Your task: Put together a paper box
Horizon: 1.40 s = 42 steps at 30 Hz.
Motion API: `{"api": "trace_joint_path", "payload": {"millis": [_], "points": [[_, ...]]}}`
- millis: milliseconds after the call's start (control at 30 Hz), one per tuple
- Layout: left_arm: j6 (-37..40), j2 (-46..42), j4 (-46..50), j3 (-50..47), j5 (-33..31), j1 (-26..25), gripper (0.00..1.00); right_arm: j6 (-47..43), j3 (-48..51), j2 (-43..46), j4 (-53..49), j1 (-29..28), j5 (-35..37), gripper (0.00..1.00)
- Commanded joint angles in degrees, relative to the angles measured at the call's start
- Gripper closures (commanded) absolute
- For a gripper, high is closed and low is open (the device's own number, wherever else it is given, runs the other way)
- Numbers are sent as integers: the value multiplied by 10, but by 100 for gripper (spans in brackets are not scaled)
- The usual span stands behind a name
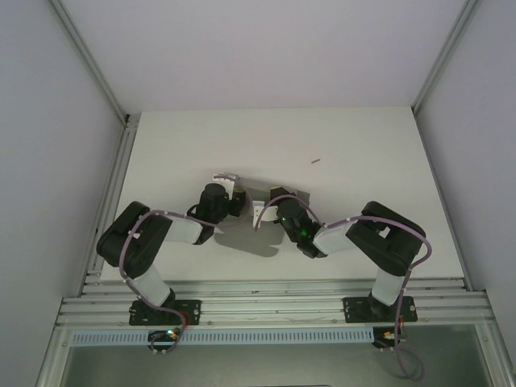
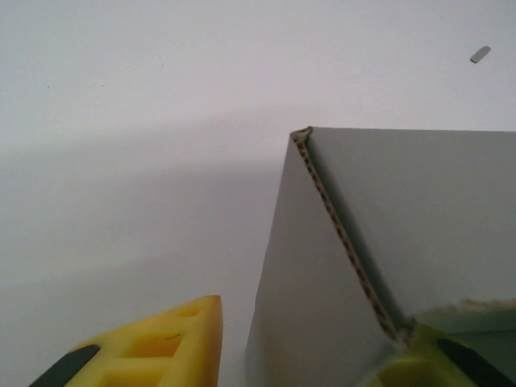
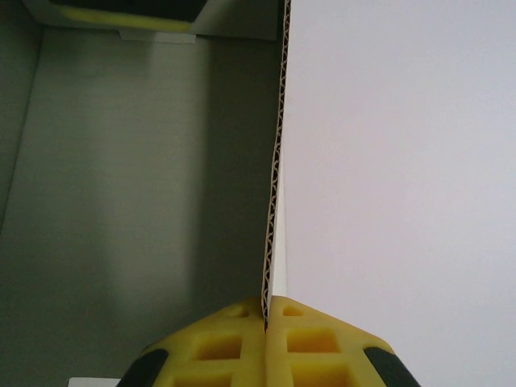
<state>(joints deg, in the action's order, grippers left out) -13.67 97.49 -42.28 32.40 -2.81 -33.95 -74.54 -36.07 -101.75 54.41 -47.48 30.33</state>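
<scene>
Pinching one paper box (image 3: pixel 121 201) wall edge-on, right gripper (image 3: pixel 266 306) is clamping shut; left gripper (image 2: pixel 314 334) is straddling another wall, jaws parted, one finger (image 2: pixel 161 347) clear.

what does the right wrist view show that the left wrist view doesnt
Right wrist: the right gripper shut on the paper box wall's corrugated edge, the box's inside to its left. Left wrist: the left gripper open at an outer corner, one finger clear of the card, and a dark speck on the table. Both: grey card, yellow fingers, white table.
</scene>
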Motion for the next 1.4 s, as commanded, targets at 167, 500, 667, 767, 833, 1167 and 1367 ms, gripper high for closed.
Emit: {"api": "trace_joint_path", "payload": {"millis": [167, 500, 667, 767, 833, 1167, 1367], "points": [[9, 70, -21, 61, 3, 22, 91, 37, 11, 7, -128, 1, -34, 100], [37, 104, 161, 135, -400, -39, 100, 76, 0, 36, -197, 8, -21, 100], [-15, 95, 225, 139, -416, -33, 100, 75, -2, 27, -192, 13, -11, 100], [-12, 96, 236, 142, -379, -27, 100, 74, -6, 23, -192, 15, -7, 100], [5, 96, 215, 132, -339, -24, 100, 77, -7, 22, -192, 17, -6, 100], [9, 25, 59, 41, -66, 2, 59, 86, -22, 8, -193, 20, 3, 100], [-3, -2, 82, 42, -26, 3, 49, 86, -25, 3, -188, 21, 7, 100]]}}
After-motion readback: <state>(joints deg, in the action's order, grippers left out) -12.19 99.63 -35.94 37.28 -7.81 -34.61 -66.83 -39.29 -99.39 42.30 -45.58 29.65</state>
